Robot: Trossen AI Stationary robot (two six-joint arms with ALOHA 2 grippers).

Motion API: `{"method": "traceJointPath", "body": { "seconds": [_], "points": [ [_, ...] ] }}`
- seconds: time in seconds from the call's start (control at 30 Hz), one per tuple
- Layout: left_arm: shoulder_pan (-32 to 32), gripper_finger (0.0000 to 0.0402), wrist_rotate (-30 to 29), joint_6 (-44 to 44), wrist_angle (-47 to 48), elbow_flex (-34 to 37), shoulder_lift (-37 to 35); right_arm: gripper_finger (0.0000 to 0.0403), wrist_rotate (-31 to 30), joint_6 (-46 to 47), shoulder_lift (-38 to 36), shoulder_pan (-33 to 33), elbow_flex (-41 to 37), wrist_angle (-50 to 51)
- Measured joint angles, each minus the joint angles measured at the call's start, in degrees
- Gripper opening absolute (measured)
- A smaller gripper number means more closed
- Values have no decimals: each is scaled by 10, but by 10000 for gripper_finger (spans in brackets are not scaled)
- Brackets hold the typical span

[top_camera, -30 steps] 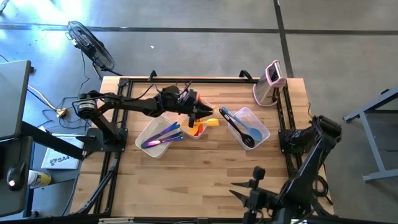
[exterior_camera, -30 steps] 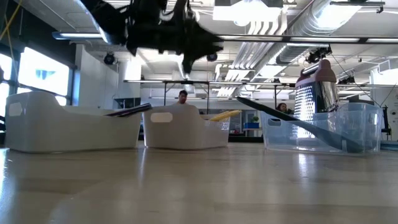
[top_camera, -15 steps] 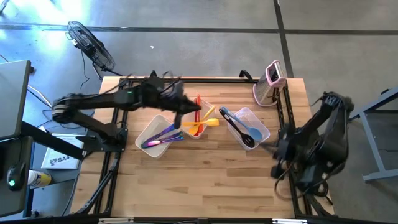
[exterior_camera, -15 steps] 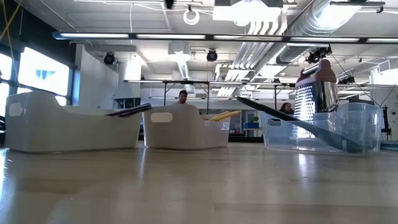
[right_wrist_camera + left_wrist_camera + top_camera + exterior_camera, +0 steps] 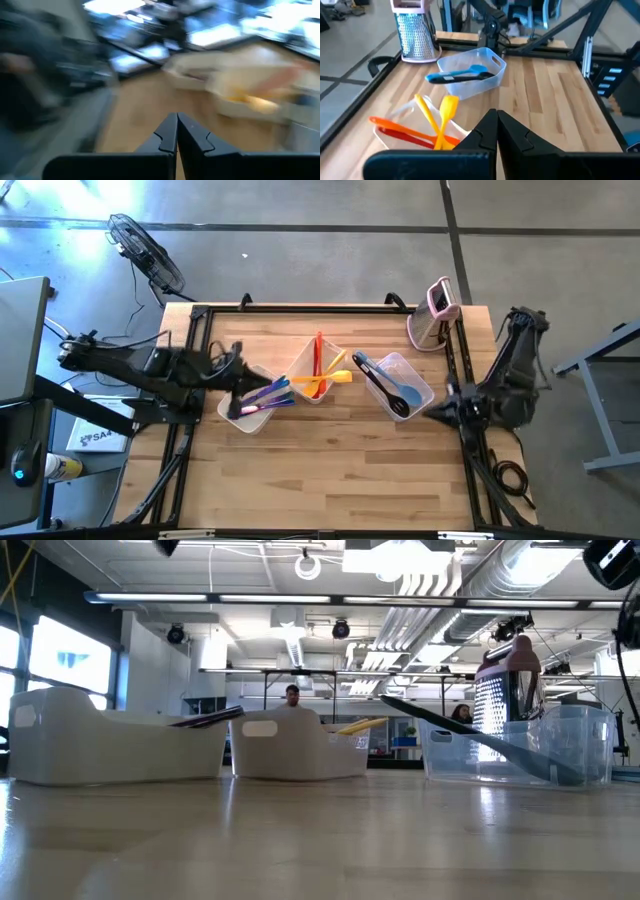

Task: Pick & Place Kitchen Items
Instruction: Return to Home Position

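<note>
Your left jaws are closed and empty near the left bin. Your right jaws, closed too, sit near the desk's right edge. Purple utensils [image 5: 262, 393] lie in the left bin [image 5: 232, 412], orange and yellow utensils [image 5: 320, 375] in the middle bin [image 5: 290, 752], and black and blue utensils [image 5: 390, 388] in the clear tub [image 5: 424, 388] rightward.

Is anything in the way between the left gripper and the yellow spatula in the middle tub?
On the table, the left tub with its purple utensils lies between the left gripper and the yellow spatula. The left wrist view looks straight at the spatula with nothing in front, so no visible block from above.
</note>
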State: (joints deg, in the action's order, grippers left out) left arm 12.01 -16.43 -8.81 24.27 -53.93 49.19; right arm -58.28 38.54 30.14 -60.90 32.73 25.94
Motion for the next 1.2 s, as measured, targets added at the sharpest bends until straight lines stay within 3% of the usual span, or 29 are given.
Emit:
{"method": "traceJointPath", "body": {
  "seconds": [0.1,0.17,0.33,0.47,0.73,0.93,1.2],
  "points": [
    [43,0,-27,-25,-84,106,-55,4,119,-166,-43,39,-96,-231],
    [73,0,-28,-33,-176,185,-82,4,188,-213,-59,71,-143,-319],
    [136,0,-36,1,-383,342,-120,4,290,-191,-72,168,-206,-334],
    [157,0,-4,49,-481,415,-138,4,372,-192,-71,242,-230,-355],
    [158,0,5,50,-487,501,-203,4,424,-219,-100,332,-271,-361],
    [157,0,-9,41,-462,530,-243,4,421,-234,-150,340,-290,-338],
    [149,0,24,91,-466,531,-264,4,390,-220,-248,340,-290,-201]
  ]
}}
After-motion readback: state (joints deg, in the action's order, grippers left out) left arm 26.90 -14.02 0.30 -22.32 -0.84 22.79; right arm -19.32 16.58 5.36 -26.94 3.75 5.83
